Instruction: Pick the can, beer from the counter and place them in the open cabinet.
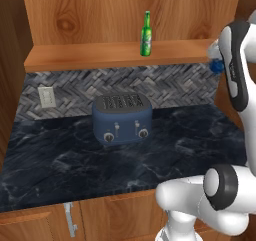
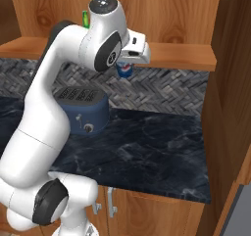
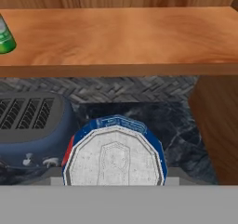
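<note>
holding can (image 3: 115,155) | toaster (image 1: 122,118) below | beer (image 1: 146,34) on shelf (image 1: 90,55)

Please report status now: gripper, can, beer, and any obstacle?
Gripper shut on can, just below shelf. Beer standing on shelf. Shelf edge above the can.

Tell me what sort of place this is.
A rendered kitchen, most likely: a blue toaster on a black marble-look counter, a herringbone tile backsplash with an outlet, and a wooden cabinet shelf above.
</note>
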### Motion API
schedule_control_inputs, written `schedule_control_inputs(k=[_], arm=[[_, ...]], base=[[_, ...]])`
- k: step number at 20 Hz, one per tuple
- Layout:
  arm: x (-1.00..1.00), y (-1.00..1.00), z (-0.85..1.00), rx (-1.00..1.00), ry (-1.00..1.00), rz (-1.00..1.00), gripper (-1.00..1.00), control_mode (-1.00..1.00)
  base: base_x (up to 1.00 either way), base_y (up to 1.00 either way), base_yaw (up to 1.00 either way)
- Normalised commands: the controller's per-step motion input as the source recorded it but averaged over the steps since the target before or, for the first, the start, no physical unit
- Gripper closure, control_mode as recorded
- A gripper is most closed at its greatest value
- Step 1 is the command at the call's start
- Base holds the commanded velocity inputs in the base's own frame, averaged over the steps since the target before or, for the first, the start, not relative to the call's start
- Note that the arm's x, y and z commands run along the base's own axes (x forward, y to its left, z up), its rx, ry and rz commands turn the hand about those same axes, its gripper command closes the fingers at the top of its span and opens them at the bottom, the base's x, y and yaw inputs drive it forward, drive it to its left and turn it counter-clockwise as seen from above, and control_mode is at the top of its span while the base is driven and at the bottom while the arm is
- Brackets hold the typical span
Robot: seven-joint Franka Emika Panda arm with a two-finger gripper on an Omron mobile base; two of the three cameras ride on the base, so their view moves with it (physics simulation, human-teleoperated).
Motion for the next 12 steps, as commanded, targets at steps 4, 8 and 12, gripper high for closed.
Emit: schedule_control_inputs(k=[4,8,12], arm=[[0.36,0.00,0.15,0.00,-0.02,0.00,1.00,-1.00],[0.42,0.00,0.14,0.00,0.00,0.00,1.00,-1.00],[0.41,0.00,0.30,0.00,0.00,0.00,1.00,-1.00]], base=[[0.00,0.00,0.00],[0.00,0.00,0.00],[0.00,0.00,0.00]])
